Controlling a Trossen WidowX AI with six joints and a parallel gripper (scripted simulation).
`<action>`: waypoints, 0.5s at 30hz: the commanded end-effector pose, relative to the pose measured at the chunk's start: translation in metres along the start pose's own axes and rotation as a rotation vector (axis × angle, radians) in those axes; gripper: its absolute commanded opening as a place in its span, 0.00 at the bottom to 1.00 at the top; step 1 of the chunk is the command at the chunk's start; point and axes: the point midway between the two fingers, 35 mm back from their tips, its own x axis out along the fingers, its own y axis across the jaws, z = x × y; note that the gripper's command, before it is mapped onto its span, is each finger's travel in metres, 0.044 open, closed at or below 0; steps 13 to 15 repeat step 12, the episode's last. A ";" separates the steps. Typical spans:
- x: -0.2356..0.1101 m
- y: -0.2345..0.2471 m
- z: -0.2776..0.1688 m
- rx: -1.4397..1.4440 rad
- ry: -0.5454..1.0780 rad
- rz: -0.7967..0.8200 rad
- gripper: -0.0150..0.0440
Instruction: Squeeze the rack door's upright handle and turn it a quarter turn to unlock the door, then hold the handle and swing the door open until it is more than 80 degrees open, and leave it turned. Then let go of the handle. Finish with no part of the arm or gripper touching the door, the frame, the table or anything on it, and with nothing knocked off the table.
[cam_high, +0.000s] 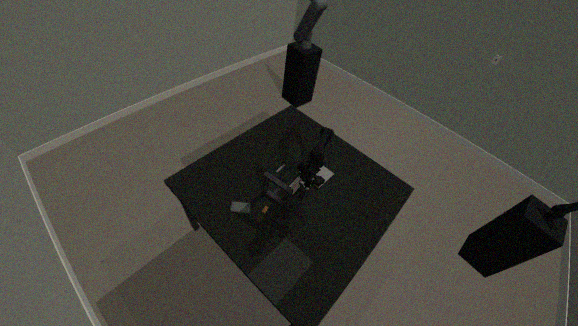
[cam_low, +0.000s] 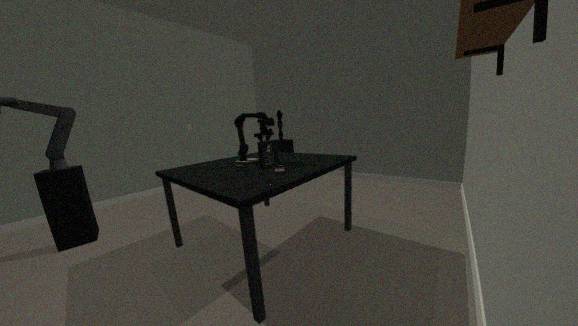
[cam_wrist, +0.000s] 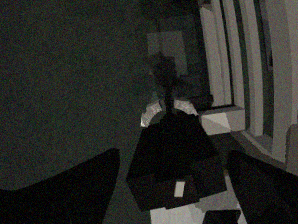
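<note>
My gripper (cam_high: 311, 182) (cam_low: 264, 136) (cam_wrist: 173, 157) stands well open, holding nothing. The dark block between my fingers, probably the door handle (cam_wrist: 170, 147), sits beside the pale-barred rack (cam_wrist: 220, 60). It looks rigid; I'd grip its upright sides squarely and expect the hinge to resist lightly.

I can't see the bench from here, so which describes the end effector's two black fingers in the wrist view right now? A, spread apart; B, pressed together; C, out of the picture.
A: the black fingers stand on opposite sides of the picture, a wide gap between them.
</note>
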 end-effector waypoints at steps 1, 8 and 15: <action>-0.008 0.000 0.001 0.005 -0.014 0.004 0.76; -0.019 0.000 0.001 0.005 -0.030 0.012 0.76; -0.025 0.000 0.000 0.006 -0.039 0.016 0.76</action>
